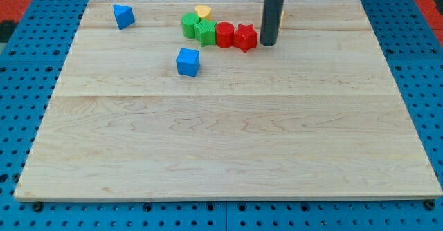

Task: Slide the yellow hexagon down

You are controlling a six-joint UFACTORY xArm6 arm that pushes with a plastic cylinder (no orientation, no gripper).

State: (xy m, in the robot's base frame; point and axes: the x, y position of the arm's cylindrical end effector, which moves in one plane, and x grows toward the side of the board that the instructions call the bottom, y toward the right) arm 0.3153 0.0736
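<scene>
A yellow block (203, 11) lies near the view's top, just above the green blocks; only its top shows and I cannot make out its shape. A thin sliver of another yellow thing (282, 14) peeks out at the rod's right edge, mostly hidden behind the rod. My tip (268, 44) rests on the board just right of the red star (245, 37), very close to it or touching. The tip is well to the right of the visible yellow block.
A row of blocks runs left from the tip: the red star, a red round block (225, 34), a green block (205, 32) and a second green block (189, 25). A blue cube (187, 61) sits below them. A blue block (123, 15) lies at top left.
</scene>
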